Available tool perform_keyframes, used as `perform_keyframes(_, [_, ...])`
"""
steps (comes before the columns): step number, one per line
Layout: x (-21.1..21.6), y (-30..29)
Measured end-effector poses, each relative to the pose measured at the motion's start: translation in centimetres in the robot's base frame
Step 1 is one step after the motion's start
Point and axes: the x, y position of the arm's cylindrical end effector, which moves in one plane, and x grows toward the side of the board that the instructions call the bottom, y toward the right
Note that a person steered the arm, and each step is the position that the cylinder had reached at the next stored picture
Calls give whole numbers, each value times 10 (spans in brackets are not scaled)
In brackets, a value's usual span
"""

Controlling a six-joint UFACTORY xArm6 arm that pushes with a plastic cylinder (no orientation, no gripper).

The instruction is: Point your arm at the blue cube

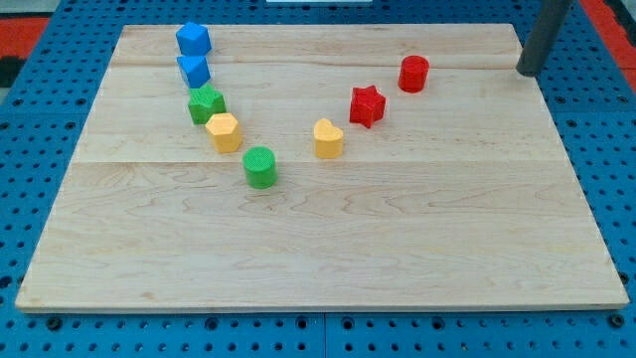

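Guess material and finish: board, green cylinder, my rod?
Board: light wood, probably glued planks; grain and lengthwise seams show, low sheen.
Green cylinder: likely plastic, matte; fine ridged texture on its top hints at 3D printing, not certain.
Rod: dark grey, smooth, matte; metal or plastic, cannot tell. My tip sits at the board's top right edge, far from the blue cube.

No legible text, labels, brand marks, numbers or signs anywhere in the camera view. Checked the pale wooden board (328,219): bare grain only, no print. Checked the blue perforated metal surface (40,328) around it: plain holes, no markings. The small coloured plastic blocks carry no lettering that can be made out at this resolution. The dark grey rod (545,35) shows no inscription.
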Motion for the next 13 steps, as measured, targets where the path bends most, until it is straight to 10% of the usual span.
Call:
perform_keyframes(4, [92,-1])
perform_keyframes(8, [-115,-56])
perform_keyframes(13, [-95,-248])
